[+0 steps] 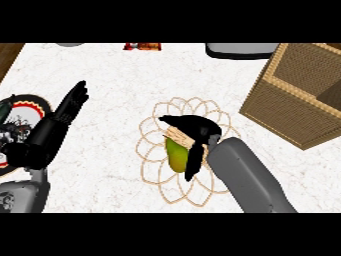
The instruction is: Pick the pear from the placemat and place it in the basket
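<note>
Right hand (pixel 193 131) curls down around the pear (pixel 176 155) on the placemat (pixel 152 165), left hand (pixel 64 112) resting open by the plate (pixel 33 106); smooth, rounded fruit, likely slippery, best gripped around its wide belly before heading for the basket (pixel 291 112).

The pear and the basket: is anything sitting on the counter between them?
In the head view, only the right hand around the pear, the placemat's petal edge and bare white counter lie before the basket.

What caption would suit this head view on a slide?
Right hand curls around the pear on the placemat, basket waiting alongside.
</note>
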### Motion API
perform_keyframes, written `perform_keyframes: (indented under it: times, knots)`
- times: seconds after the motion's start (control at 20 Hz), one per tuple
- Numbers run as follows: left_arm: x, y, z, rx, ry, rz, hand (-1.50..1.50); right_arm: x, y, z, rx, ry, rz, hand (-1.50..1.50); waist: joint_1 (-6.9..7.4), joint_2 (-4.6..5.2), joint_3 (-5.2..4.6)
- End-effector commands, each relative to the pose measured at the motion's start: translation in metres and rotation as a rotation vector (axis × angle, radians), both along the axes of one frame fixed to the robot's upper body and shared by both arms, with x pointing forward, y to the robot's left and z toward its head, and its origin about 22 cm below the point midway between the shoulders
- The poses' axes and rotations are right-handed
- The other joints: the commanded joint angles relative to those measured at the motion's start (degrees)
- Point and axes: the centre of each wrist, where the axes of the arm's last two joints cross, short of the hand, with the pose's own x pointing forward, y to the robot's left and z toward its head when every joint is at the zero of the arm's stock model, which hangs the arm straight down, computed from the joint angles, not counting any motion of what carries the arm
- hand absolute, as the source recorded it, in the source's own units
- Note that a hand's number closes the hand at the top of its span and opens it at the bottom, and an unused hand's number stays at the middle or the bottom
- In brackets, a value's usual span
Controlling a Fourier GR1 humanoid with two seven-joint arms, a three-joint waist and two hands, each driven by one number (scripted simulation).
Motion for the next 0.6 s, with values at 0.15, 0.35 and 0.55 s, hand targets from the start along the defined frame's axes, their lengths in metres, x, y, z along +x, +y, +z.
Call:
perform_keyframes:
  times: [0.15, 0.35, 0.55]
  knots:
    - [-0.005, -0.004, -0.003, 0.005, -0.006, -0.008, 0.00, -0.013, -0.002, -0.033, -0.007, 0.046, 0.015, -1.50, 0.07, 0.01, 0.00]
    - [-0.003, 0.006, 0.006, 0.002, 0.012, -0.006, 0.00, -0.011, 0.014, -0.025, -0.032, 0.086, 0.057, -1.50, 0.50, 0.03, 0.01]
    - [0.007, 0.008, 0.003, 0.005, -0.009, -0.018, 0.00, -0.004, 0.010, -0.031, -0.066, 0.074, 0.148, 1.50, 0.37, 0.16, 0.00]
